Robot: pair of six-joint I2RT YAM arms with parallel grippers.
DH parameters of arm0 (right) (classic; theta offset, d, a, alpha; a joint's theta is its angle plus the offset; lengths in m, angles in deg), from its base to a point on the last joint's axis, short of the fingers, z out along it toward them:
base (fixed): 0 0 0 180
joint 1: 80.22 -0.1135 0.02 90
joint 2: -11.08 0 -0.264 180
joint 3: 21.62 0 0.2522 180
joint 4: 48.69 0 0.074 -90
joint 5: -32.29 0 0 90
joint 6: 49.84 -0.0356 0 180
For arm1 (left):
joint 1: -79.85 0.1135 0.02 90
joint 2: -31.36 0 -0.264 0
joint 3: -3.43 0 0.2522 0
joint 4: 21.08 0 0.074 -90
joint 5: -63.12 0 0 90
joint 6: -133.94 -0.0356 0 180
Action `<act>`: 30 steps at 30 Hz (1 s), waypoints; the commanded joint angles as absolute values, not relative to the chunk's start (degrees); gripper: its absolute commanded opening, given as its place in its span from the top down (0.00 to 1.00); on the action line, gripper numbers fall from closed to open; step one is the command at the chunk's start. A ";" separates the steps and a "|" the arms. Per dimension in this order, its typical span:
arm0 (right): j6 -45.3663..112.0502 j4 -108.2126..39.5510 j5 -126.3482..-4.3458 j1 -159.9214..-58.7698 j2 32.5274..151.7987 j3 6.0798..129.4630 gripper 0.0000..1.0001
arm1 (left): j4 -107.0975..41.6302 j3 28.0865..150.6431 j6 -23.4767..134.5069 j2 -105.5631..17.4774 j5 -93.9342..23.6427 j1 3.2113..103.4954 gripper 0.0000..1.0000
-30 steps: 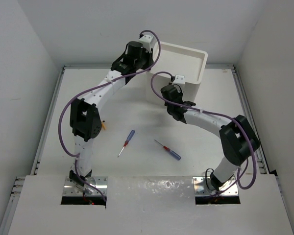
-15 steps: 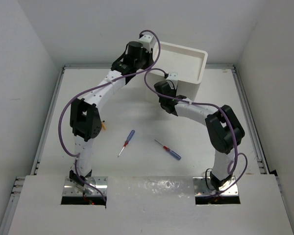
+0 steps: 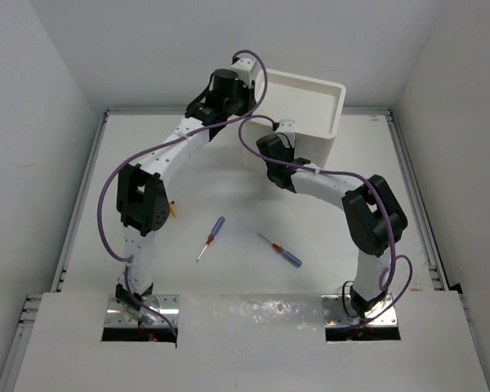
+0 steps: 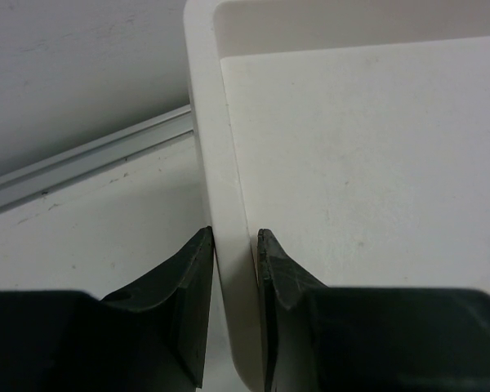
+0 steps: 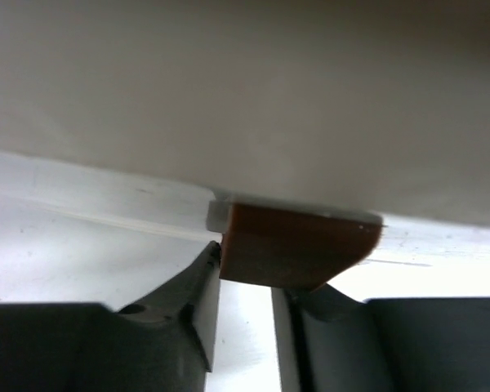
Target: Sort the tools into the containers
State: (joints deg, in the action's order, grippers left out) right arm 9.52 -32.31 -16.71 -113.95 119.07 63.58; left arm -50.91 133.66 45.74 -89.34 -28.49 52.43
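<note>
Left tool (image 4: 233, 241) pinching box rim (image 4: 219, 122) | right tool (image 5: 245, 273) at tab (image 5: 294, 255), grip unclear | white table (image 3: 229, 192), walls (image 3: 147, 49)

- No text, label, brand, number or sign can be read in any of the three views.
</note>
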 commanded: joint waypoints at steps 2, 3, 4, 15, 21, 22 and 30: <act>11.86 -41.08 -11.73 -110.98 117.78 67.46 0.75 | -55.49 133.48 46.13 -88.52 -36.20 49.53 1.00; 11.07 -40.64 -12.09 -110.55 117.87 67.29 0.81 | -55.58 133.39 46.13 -88.52 -36.11 49.44 1.00; 10.72 -40.64 -12.26 -110.54 117.87 67.28 0.85 | -55.58 133.39 46.13 -88.52 -36.20 49.44 1.00; 15.45 -45.02 -17.61 -109.57 114.89 60.19 1.00 | -54.62 132.86 46.66 -88.34 -35.59 49.44 1.00; 21.87 -51.18 -17.81 -115.63 106.45 51.91 1.00 | -54.09 133.65 47.54 -89.22 -33.39 49.44 1.00; 22.48 -51.88 -17.80 -117.64 105.49 49.73 1.00 | -54.00 133.91 47.71 -89.40 -33.21 49.44 1.00; 19.42 -50.40 -22.90 -123.90 93.54 40.32 1.00 | -54.00 134.44 48.24 -89.40 -31.19 49.44 1.00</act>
State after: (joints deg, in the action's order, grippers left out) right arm 20.52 -45.25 -22.31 -122.33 99.55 41.15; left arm -50.85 133.57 46.42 -89.34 -27.97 51.52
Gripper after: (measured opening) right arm 0.031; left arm 0.210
